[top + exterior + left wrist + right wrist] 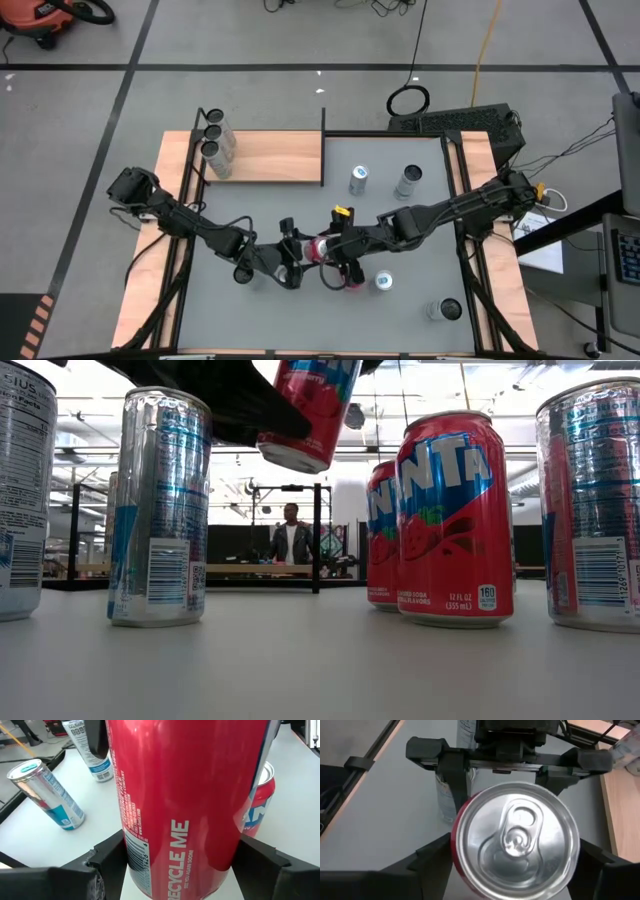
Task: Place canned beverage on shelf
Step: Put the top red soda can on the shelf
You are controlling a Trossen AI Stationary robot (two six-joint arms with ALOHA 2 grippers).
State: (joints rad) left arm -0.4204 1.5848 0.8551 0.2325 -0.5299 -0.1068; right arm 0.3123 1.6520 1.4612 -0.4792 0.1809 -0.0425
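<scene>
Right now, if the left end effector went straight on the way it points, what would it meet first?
The red can already sits between its fingers, so that comes first. Just beyond, the right end effector faces it around the same can, and would probably be next; depth between them is hard to judge.

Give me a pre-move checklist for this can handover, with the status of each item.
1. Red can lifted off the table: ok.
2. Left gripper fingers flank the can: ok.
3. Right gripper fingers flank the can: ok.
4. Which gripper bears the can's weight: cannot tell.
5. Shelf has bare board beside its three cans: ok.
6. Second red can stands close by the held one: not ok, mind it.
</scene>
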